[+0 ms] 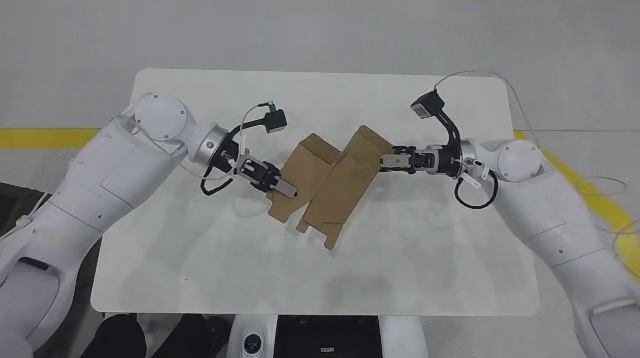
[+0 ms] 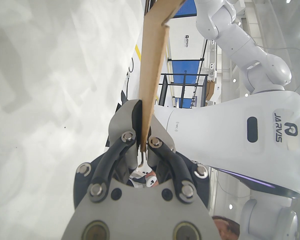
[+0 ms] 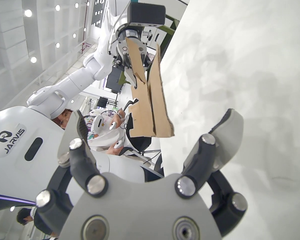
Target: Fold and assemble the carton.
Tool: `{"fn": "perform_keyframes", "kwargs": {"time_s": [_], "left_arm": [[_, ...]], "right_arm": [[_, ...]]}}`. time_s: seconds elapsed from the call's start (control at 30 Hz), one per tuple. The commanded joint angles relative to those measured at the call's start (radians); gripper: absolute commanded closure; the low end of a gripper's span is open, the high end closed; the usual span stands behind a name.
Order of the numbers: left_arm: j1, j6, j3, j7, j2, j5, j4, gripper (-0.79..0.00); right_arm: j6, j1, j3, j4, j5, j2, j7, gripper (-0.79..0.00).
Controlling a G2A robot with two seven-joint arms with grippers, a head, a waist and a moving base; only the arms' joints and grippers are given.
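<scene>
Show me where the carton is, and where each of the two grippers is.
carton (image 1: pixel 330 188), top view, middle of its brown panel.
left gripper (image 2: pixel 145 118), left wrist view, between fingertips shut on the carton's edge.
right gripper (image 3: pixel 153 121), right wrist view, gap between its open fingertips.

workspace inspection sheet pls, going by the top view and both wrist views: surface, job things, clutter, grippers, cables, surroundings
surface: white table, bare apart from the job.
job's things: brown carton over mid-table, unassembled, its panels bent in a shallow fold.
clutter: nothing seen.
grippers: left gripper shut on one edge of the carton; right gripper open at the carton's opposite end, not clamping it.
cables: black cable looped at the left wrist; thin white cable running from the right wrist past the table's far corner.
surroundings: grey floor with a yellow line.
</scene>
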Motion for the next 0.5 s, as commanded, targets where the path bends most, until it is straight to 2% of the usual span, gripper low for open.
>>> {"fn": "perform_keyframes", "kwargs": {"time_s": [0.0, 0.2, 0.23, 0.27, 0.3, 0.47], "left_arm": [[-0.003, -0.008, 0.006, 0.008, 0.004, 0.006, -0.003, 0.000], [-0.008, -0.007, 0.026, 0.007, 0.014, -0.007, -0.026, 0.000], [-0.009, -0.007, 0.029, 0.007, 0.015, -0.009, -0.027, 0.000], [-0.009, -0.006, 0.031, 0.006, 0.017, -0.014, -0.026, 0.000], [-0.009, -0.005, 0.033, 0.005, 0.018, -0.019, -0.027, 0.000], [-0.012, 0.000, 0.042, 0.001, 0.024, -0.033, -0.030, 0.000]], "right_arm": [[0.002, -0.003, -0.005, -0.008, 0.006, 0.001, 0.002, -0.785], [-0.006, 0.000, -0.037, -0.002, 0.009, -0.006, -0.006, -0.785], [-0.007, 0.002, -0.041, 0.001, 0.011, -0.007, -0.007, -0.742], [-0.008, 0.004, -0.047, 0.004, 0.013, -0.008, -0.008, -0.616], [-0.008, 0.005, -0.051, 0.007, 0.015, -0.009, -0.008, -0.391], [-0.011, 0.015, -0.068, 0.020, 0.025, -0.012, -0.010, -0.185]]}}
